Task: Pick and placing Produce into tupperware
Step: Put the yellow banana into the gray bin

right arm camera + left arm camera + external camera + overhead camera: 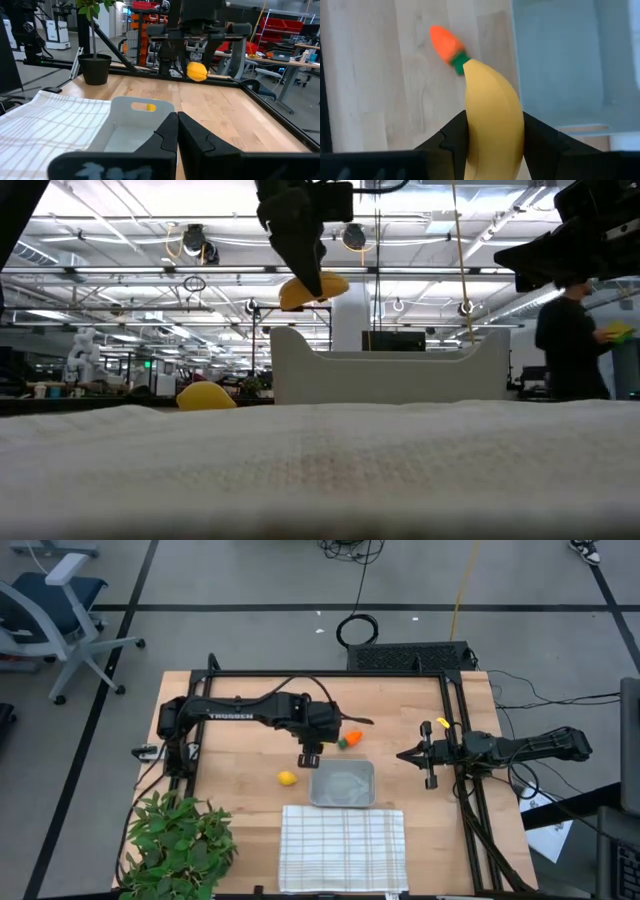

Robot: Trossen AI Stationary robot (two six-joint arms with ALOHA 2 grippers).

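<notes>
The left gripper (492, 145) is holding the banana (492, 115) between its jaws, clamped across the fruit's thick middle, with the curved end projecting forward past the jaws. In the low view the banana (313, 290) is hanging clear of the counter (250, 700), above and just beyond the far wall of the tupperware (342, 784). The container is lying just ahead of and below the jaws, and nothing shows inside it.

Handling judgement: the banana appears to be a light, rigid toy with a smooth, glossy skin. A smooth, rounded surface is likely to slip or rotate under the jaws, so the mid-body grip across the widest section is the sound one; a hold near either tapered end would probably let the piece pivot.

The carrot (447, 45) is lying on the counter ahead of the jaws, beyond the banana's tip and beside the container's wall. It is tapering toward the orange end, so the thicker part next to the green top looks like the safer place to grip. The round yellow fruit (287, 778) is resting on the counter to the side of the jaws, apart from the container. Being round, it is likely to roll if nudged, so the jaws should be closing squarely across its middle.

The right gripper (412, 754) is waiting with its jaws clenched on nothing, on the far side of the container from the left jaws.
</notes>
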